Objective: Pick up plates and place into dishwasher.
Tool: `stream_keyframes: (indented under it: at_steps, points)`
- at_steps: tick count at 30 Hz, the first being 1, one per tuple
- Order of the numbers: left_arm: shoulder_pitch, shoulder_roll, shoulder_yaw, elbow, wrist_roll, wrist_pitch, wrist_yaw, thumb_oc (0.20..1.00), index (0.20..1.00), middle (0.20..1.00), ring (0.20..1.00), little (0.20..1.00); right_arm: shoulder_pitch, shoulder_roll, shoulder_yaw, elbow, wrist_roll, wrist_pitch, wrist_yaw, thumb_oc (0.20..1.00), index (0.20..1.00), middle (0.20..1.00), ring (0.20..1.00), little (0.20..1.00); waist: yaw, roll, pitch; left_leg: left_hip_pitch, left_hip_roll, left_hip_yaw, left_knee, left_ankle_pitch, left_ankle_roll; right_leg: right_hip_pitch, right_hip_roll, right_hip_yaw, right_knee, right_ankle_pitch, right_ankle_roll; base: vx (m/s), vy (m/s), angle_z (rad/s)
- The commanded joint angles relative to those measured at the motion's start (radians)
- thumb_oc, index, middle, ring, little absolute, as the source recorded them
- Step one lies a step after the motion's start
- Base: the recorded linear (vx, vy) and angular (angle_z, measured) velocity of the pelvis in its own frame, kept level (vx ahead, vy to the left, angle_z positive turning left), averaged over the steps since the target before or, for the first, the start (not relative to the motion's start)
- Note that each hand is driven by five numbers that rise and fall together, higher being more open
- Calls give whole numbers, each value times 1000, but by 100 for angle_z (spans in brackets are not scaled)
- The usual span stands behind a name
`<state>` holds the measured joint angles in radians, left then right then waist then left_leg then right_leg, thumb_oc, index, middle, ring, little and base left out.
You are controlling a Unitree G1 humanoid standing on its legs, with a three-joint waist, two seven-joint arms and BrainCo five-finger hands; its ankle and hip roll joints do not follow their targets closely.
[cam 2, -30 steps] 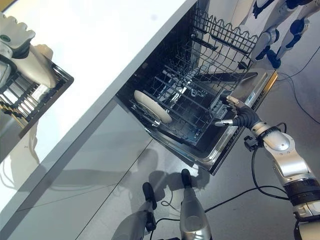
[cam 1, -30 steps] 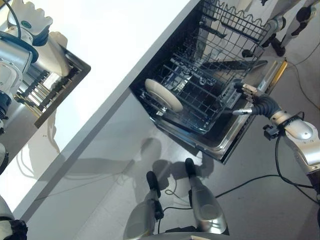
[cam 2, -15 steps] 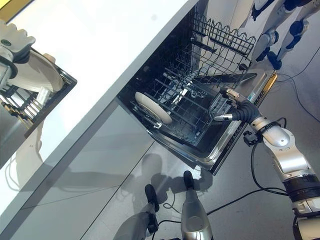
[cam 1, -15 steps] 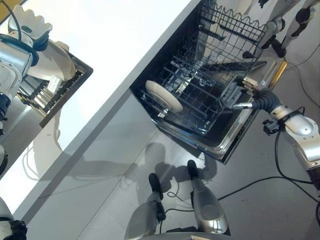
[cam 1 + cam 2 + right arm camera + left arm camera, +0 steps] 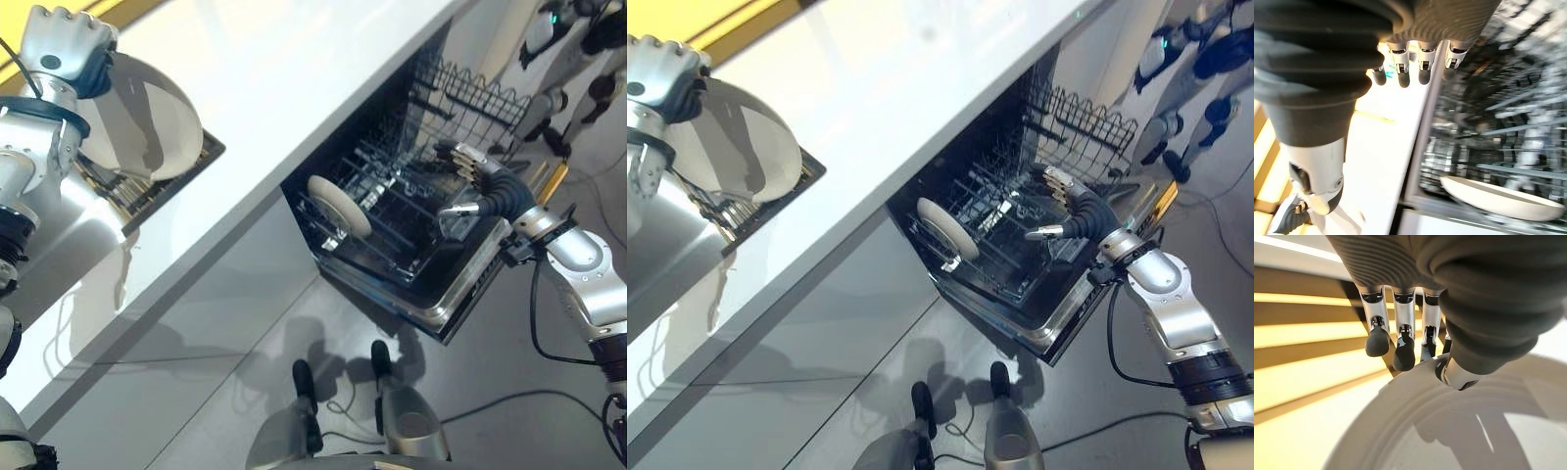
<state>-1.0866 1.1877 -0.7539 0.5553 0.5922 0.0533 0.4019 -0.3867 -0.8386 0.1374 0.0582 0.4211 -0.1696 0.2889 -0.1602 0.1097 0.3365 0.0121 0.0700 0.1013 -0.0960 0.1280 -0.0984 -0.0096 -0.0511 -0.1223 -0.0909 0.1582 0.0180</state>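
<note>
My left hand (image 5: 61,44) is shut on the top rim of a white plate (image 5: 157,122), held upright in the air above the dark drying rack (image 5: 167,188) at the counter's left end. In the left wrist view its fingers (image 5: 1400,350) curl over the rim of the plate (image 5: 1459,431) and the thumb presses its face. Another white plate (image 5: 338,206) stands on edge in the lower basket (image 5: 392,240) of the open dishwasher. My right hand (image 5: 478,181) hovers open over that basket's right side, holding nothing.
The dishwasher door (image 5: 480,284) lies folded down toward the floor, with the upper basket (image 5: 470,93) pulled out behind it. A long white counter (image 5: 294,69) runs diagonally across the view. Another robot (image 5: 1195,59) stands at the back right.
My left hand has lifted the plate up out of the drying rack. My right hand has drifted slightly further over the lower basket. The camera has shifted.
</note>
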Motion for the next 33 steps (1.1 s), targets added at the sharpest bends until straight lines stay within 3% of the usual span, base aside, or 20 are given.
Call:
stream_keyframes:
  at_steps: [1,6,10,15,27,33]
  points:
    - [29,8,107,9,-102,3,68,200,200,200,200,200,-53,8,25,-67,24,-69,-42,1000,1000,1000,1000,1000,37,-38,-100,35,-51,16,9,-142,21,24,-61,-15,16,-124,100,50,-64,3]
    - [94,-64,199,-52,-197,-62,107,200,200,200,200,200,-94,80,74,-78,-36,-85,-122,1000,1000,1000,1000,1000,75,-44,-142,55,-50,-5,9,-149,25,58,-61,-32,12,-136,99,38,-63,12]
    - [113,-132,219,-105,-192,-85,105,200,200,200,200,200,-165,137,144,-81,-64,-84,-183,1000,1000,1000,1000,1000,101,-48,-166,69,-47,-17,9,-152,26,80,-62,-44,10,-143,98,46,-51,12]
    - [78,-212,185,-113,-200,-105,89,200,200,200,200,200,-262,250,227,-34,36,-9,-269,1000,1000,1000,1000,1000,132,-52,-195,86,-45,-31,9,-156,26,108,-64,-61,4,-150,96,58,-44,13]
    - [32,-369,127,-147,-245,-80,97,200,200,200,200,200,-328,518,349,39,159,139,-471,1000,1000,1000,1000,1000,167,-52,-225,106,-42,-47,9,-155,29,138,-65,-80,4,-159,87,41,-22,7]
    - [18,-421,95,-166,-221,-55,82,200,200,200,200,200,-338,619,367,94,316,161,-518,1000,1000,1000,1000,1000,179,-55,-234,109,-42,-56,9,-155,30,145,-63,-87,4,-163,82,27,-12,1]
